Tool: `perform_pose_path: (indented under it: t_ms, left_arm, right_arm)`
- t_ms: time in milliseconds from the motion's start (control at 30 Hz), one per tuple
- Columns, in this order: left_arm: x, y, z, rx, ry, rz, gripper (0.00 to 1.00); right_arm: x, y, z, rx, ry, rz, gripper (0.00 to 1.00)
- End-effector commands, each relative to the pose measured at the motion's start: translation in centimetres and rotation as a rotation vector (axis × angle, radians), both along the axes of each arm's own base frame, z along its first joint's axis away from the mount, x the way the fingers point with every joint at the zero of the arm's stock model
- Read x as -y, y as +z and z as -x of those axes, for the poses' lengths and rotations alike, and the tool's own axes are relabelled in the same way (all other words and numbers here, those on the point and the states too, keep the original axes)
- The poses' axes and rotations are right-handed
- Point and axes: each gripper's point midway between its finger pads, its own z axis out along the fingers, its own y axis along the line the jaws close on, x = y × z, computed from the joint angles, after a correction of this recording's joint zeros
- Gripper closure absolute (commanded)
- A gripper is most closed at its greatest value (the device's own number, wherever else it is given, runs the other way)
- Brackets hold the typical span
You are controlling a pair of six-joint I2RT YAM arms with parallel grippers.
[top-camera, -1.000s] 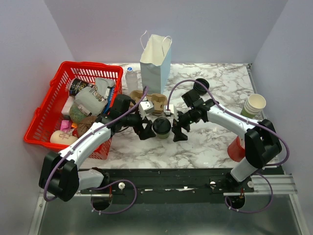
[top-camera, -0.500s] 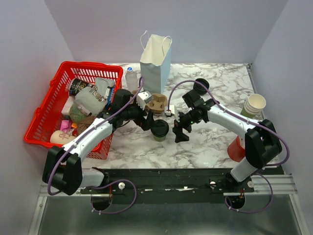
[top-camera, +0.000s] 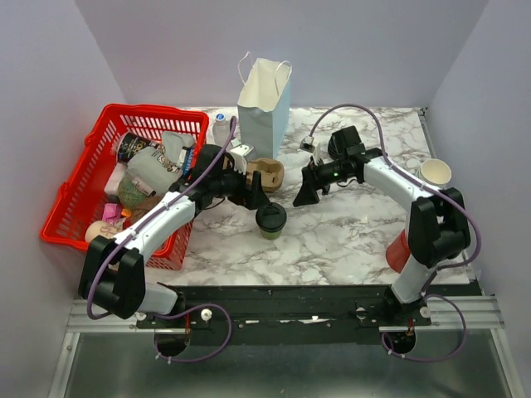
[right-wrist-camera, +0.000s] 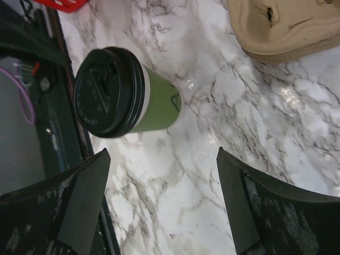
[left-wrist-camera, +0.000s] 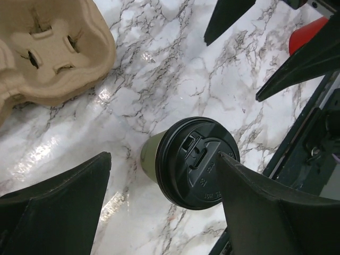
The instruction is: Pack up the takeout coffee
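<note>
The takeout coffee [top-camera: 271,220], an olive-green cup with a black sip lid, stands upright on the marble table, held by neither gripper. My left gripper [top-camera: 254,197] hovers just behind and left of it, open. In the left wrist view the lid [left-wrist-camera: 199,162] shows below and between the spread fingers [left-wrist-camera: 58,207], the right fingertip overlapping its rim. My right gripper [top-camera: 304,196] is open behind and right of the cup. In the right wrist view the coffee [right-wrist-camera: 127,101] lies beyond the left fingertip, with only bare marble at the right gripper [right-wrist-camera: 162,153].
A white paper bag [top-camera: 264,104] stands open at the back. A brown cardboard cup carrier [top-camera: 264,174] lies just behind the coffee. A full red basket [top-camera: 83,178] sits at left, a water bottle [top-camera: 221,128] beside the bag, stacked cups [top-camera: 434,174] and a red cup [top-camera: 400,251] at right.
Both grippers flanked the coffee a second ago. They have drawn back toward the far side, the right arm swinging farthest. The coffee stays where it stood.
</note>
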Motion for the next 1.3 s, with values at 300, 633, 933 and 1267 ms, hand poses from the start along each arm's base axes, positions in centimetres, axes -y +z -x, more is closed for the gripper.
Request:
perform_pose_path:
  t_ms: [300, 633, 933, 1267]
  left_arm:
    - [0.1, -2.0, 1.7, -0.215, 0.049, 0.062, 0.17]
    - [0.1, -2.6, 2.3, -0.247, 0.052, 0.076, 0.22]
    - [0.7, -2.0, 3.4, -0.225, -0.040, 0.113, 0.13]
    - [-0.9, -0.7, 2.2, -0.165, 0.072, 0.110, 0.18]
  right_arm:
    - [-4.1, -0.3, -1.2, -0.366, -0.093, -0.192, 0.12]
    - [-4.5, -0.7, -0.6, -0.434, -0.062, -0.218, 0.17]
    - [-5.2, -1.1, 0.4, -0.451, -0.046, -0.203, 0.18]
    - [-5.2, -1.7, 0.9, -0.462, -0.059, -0.181, 0.27]
